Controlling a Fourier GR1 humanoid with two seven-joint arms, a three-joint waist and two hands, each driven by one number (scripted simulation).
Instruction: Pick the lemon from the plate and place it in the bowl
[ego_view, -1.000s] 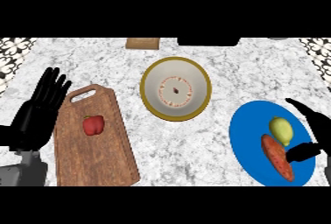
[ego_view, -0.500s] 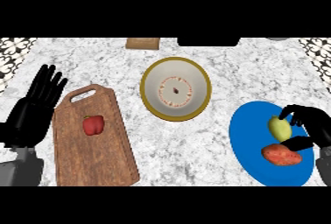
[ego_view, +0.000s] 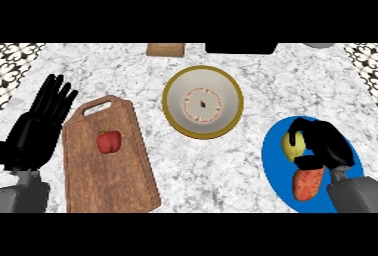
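The yellow-green lemon (ego_view: 290, 144) lies on the blue plate (ego_view: 276, 165) at the right. My right hand (ego_view: 325, 145) is curled round the lemon, fingers over its top and thumb below it, covering its right side. An orange-red vegetable (ego_view: 306, 184) lies on the same plate just below the hand. The cream bowl (ego_view: 202, 101) with a gold rim stands at the centre, up and left of the plate. My left hand (ego_view: 37, 131) rests open at the left edge, fingers up.
A wooden cutting board (ego_view: 111, 165) lies left of centre with a red bell pepper (ego_view: 108, 142) on it. A small wooden block (ego_view: 165, 49) and a dark object (ego_view: 241, 48) sit at the counter's far edge.
My right hand has closed round the lemon. The orange-red vegetable has shifted and now lies shorter, lower on the plate. My left hand has barely moved.
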